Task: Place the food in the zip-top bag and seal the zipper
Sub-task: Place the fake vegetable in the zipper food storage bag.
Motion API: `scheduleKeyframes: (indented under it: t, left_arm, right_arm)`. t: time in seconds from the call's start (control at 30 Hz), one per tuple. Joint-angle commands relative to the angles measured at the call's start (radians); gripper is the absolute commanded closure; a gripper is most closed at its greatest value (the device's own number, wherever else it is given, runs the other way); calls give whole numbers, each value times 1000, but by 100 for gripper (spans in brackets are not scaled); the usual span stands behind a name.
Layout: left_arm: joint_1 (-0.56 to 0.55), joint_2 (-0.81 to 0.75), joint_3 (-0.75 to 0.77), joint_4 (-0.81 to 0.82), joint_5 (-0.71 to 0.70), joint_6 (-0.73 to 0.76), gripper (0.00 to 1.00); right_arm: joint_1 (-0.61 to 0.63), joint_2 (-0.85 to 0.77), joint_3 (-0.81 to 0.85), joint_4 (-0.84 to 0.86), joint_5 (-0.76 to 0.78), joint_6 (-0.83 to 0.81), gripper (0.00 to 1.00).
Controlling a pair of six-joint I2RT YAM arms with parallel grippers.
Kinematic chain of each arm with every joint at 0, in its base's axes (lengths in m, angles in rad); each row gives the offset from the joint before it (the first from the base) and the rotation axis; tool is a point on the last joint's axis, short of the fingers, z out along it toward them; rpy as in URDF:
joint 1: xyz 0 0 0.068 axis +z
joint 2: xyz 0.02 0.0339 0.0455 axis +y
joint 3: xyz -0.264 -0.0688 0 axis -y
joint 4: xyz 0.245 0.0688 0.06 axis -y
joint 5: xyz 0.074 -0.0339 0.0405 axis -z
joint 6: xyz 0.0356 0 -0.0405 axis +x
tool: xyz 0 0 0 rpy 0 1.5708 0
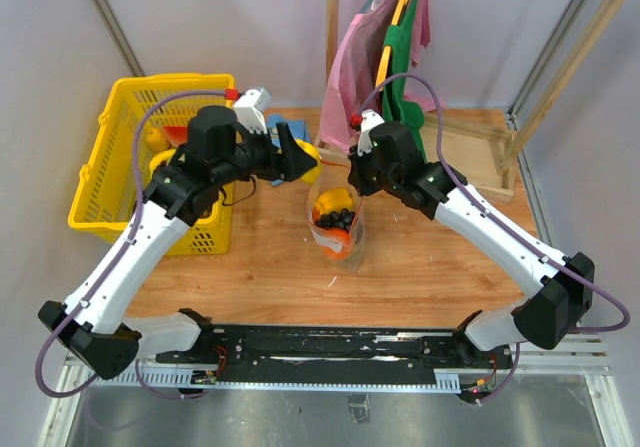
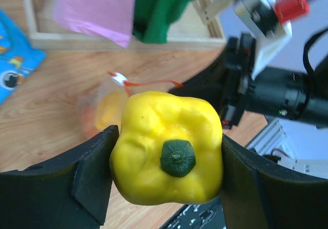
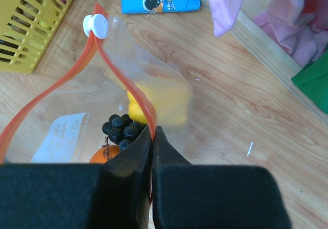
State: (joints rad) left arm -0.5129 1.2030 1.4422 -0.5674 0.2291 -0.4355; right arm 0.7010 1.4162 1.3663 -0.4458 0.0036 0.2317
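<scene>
Zip-top bag: mouth open, partly loaded.
I hold its zipper pinched in the right gripper; the left gripper clamps a yellow pepper at the bag's 11 o'clock.

My left arm and right arm are white links with black joint housings, bolted to a black base rail. A purple cable trails along each from that rail. Farthest from the rail, my left gripper and right gripper have thick matte-black fingers, each beside a red-capped white camera block.
</scene>
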Motion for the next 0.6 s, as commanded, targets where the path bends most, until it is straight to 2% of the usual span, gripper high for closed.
scheduleKeyframes:
  t: [0.0,0.23,0.57]
  left_arm:
    - [-124,-32,-70,151,-40,20,69]
    - [-311,-35,-213,304,-212,198,69]
    - [-413,20,-353,451,-391,462,65]
  right_arm:
    - [-7,-8,20,28,3,16,99]
    - [-7,-21,12,28,1,20,99]
    - [-7,-40,1,27,-3,24,99]
